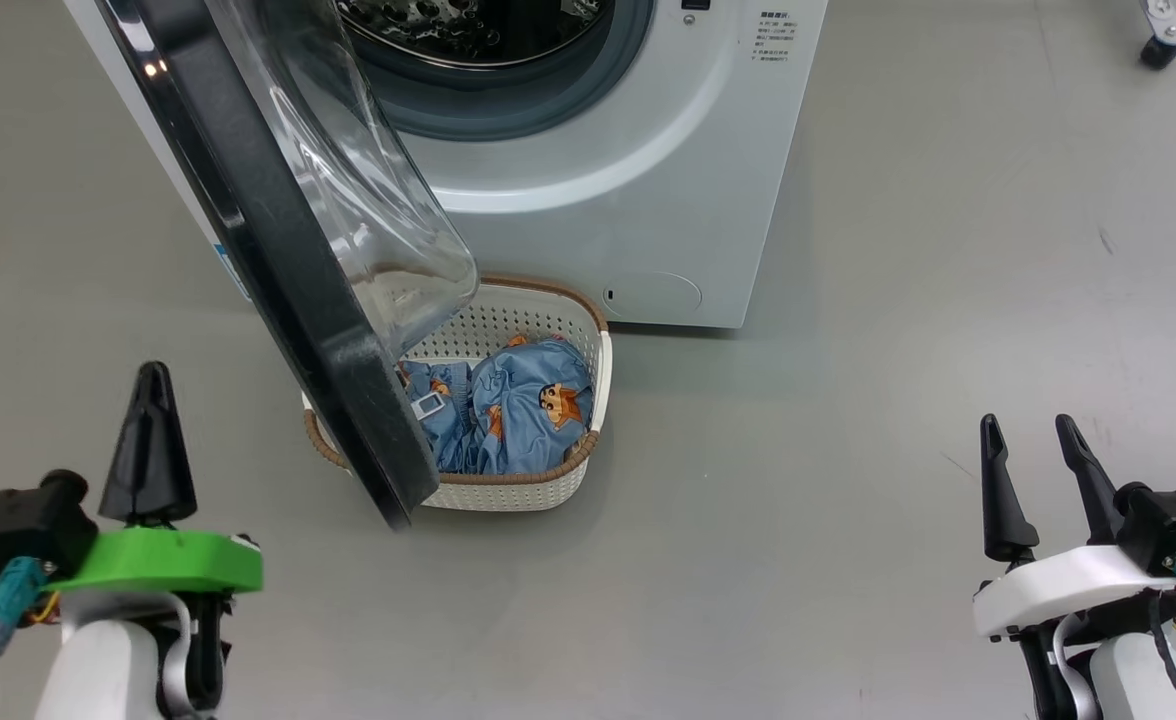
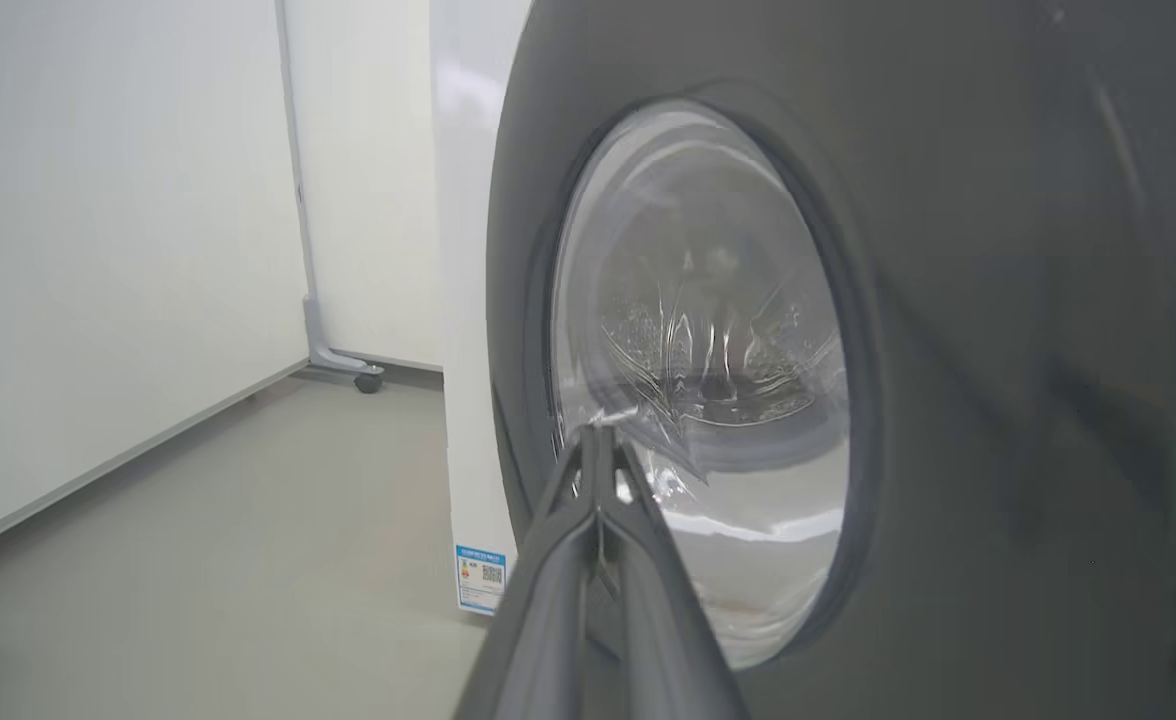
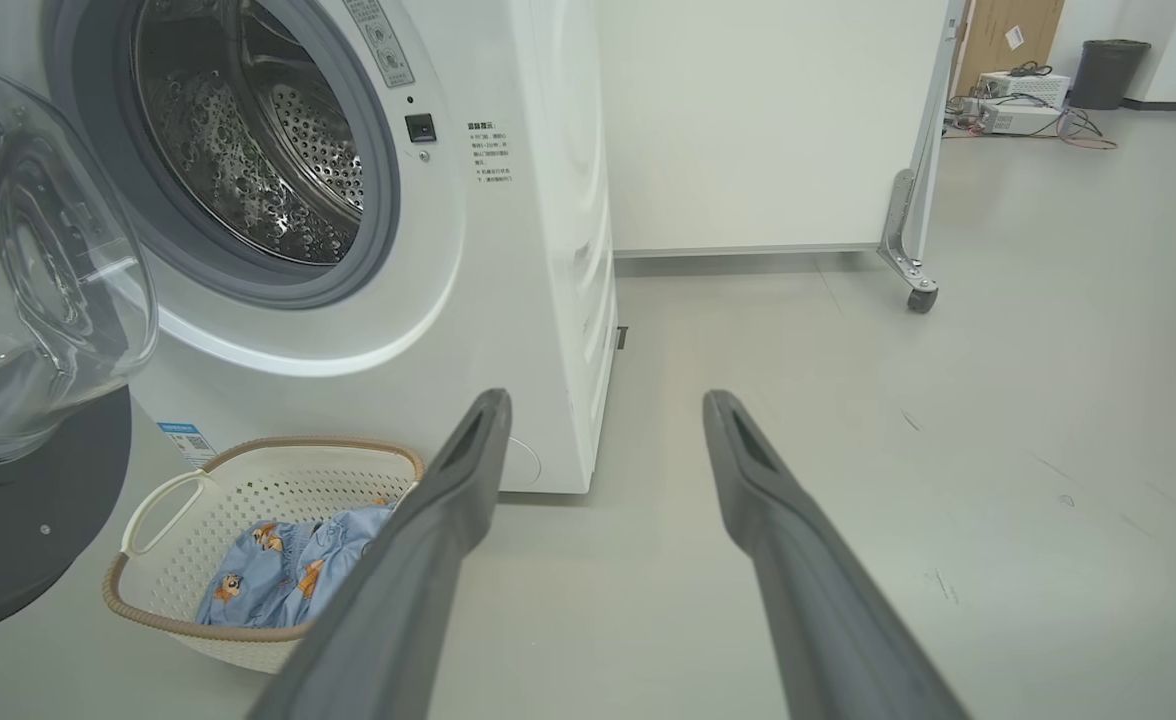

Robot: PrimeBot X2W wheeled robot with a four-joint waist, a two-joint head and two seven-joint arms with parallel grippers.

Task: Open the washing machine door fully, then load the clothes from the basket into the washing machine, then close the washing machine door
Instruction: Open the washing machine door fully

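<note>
desk: black-rimmed washing machine door (image 1: 278, 270) stands swung out from the washing machine (image 1: 628, 180), its glass bowl hanging over the left end of the basket (image 1: 508, 495). which step is this?

photographer: the first, by my reading. the door looks about square to the front, not fully back. the clothes (image 1: 518, 410) lie heaped in the basket, on the floor just before the machine.

desk: and the arms?

photographer: left gripper (image 1: 153, 378) has its fingers pressed together, empty, on the door's outer side. its wrist view puts the tip close to the glass, though i cannot tell whether it touches. right gripper (image 1: 1026, 428) is spread, holding nothing, well right of the basket.

desk: next?

photographer: the door wants swinging wider, clear of the basket, probably by a nudge on its inner face or free edge. only then is there clean reach to the clothes.
</note>
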